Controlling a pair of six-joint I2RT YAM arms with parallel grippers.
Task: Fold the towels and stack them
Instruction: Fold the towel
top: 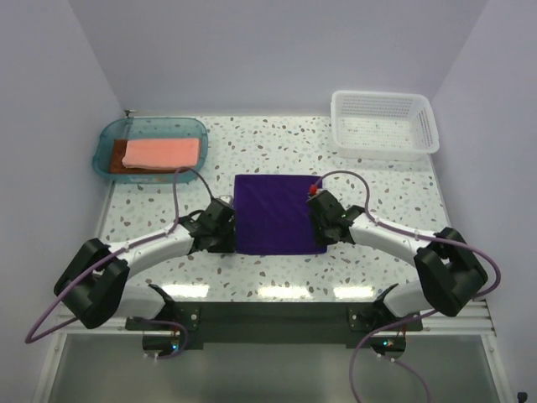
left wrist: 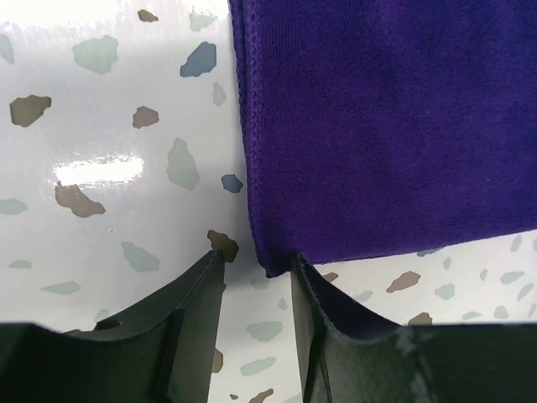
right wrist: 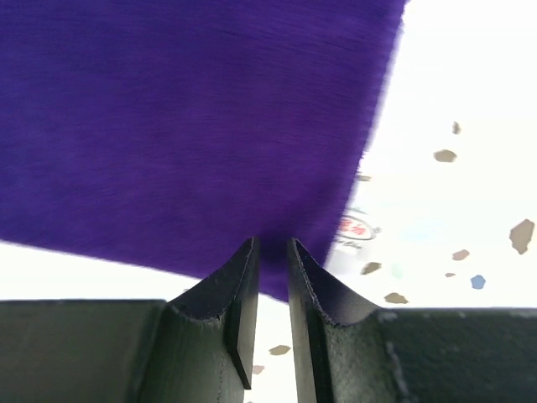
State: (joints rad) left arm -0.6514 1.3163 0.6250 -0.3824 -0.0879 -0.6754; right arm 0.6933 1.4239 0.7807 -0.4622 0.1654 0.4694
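Black fingers of the left gripper (left wrist: 256,257) are standing apart on either side of a left corner of the purple towel (top: 275,214), which is lying flat on the table (top: 138,210), while the right gripper (right wrist: 273,242) is moving, part shut and empty, over it near its near-right corner, probably so both can be raising it for a fold.

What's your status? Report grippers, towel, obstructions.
Left gripper open at purple towel's near-left corner. Right gripper part shut, empty, over it near its near-right corner. Towel spread, unfolded. Nothing in the way; pink towel in teal tray.
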